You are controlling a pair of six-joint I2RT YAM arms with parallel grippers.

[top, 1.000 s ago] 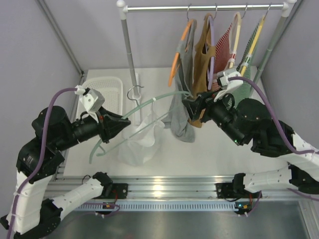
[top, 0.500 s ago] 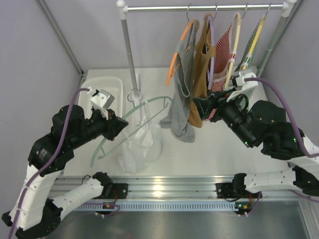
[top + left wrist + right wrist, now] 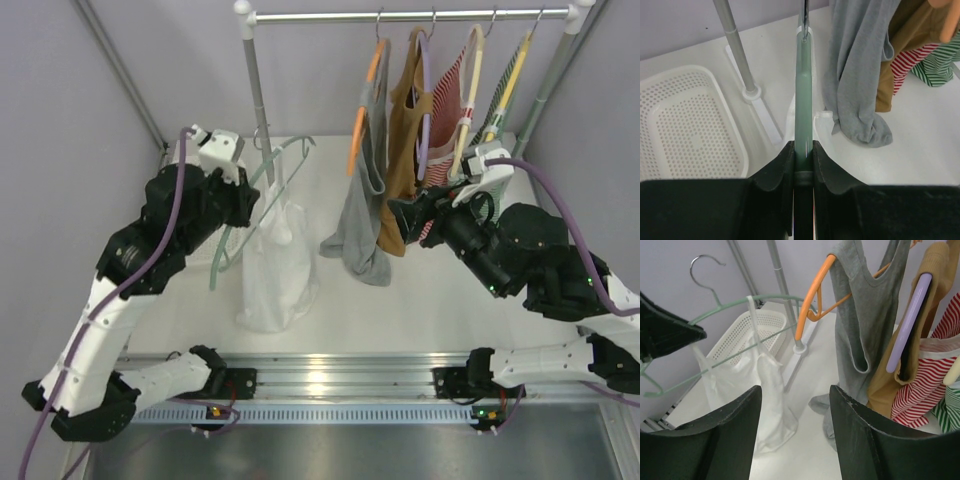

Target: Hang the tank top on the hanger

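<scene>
I read my left hand (image 3: 802,151) as clenched on the hanger (image 3: 803,100), held above the surface (image 3: 440,300). The tank top (image 3: 275,265) hangs from the hanger, beside the rack pole (image 3: 256,85). My right hand (image 3: 795,390) is released and holds nothing, near the grey top (image 3: 365,220) on the rail (image 3: 400,15).

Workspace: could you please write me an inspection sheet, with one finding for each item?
Surface: white table, no spills seen.
Job's things: tank top hangs from the hanger; hanger is lifted and tilted, not on the rail.
Clutter: empty white basket at the back left.
Grippers: left gripper shut on the hanger; right gripper open, empty.
Cables: purple cables, one along each arm, no snag seen.
Surroundings: rail carrying four other tops; grey walls.
</scene>
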